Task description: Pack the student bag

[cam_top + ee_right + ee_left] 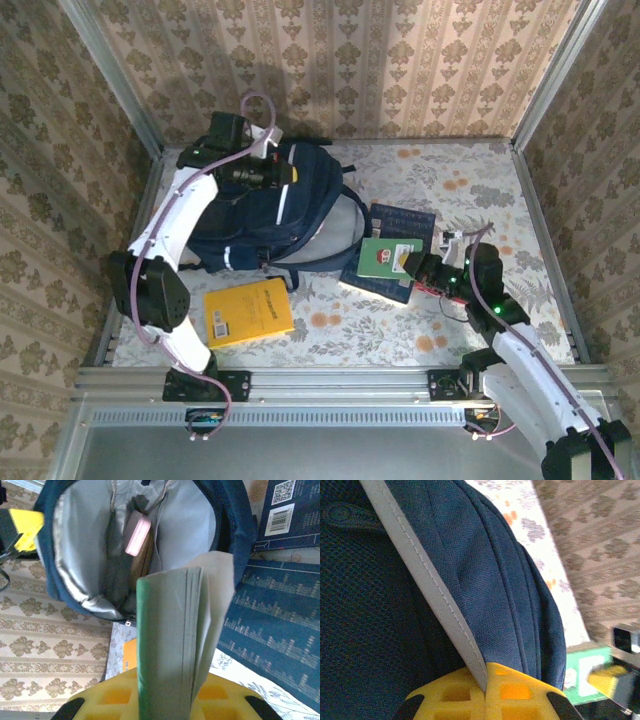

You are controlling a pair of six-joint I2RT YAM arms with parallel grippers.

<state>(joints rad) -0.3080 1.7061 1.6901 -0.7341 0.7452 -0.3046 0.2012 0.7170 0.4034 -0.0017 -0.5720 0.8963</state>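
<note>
Student bag point(262, 215), a big floppy navy fabric backpack, slumps near the table's point(470, 180) far-left corner, mouth gaping right. Left wrist: left gripper point(486, 687) clamped on its white-striped rim, the firmest hold. Right wrist: right gripper point(165, 702) pinches a thin green paperback point(162, 640); a flat pink object point(137, 535) inside is unclear.

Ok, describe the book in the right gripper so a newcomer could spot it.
Start at the big navy student bag lying open on the table's left. Just right of its mouth, the right gripper pinches a thin green book over a larger dark blue book. It alone is green, unlike the yellow book nearer the front.
</note>
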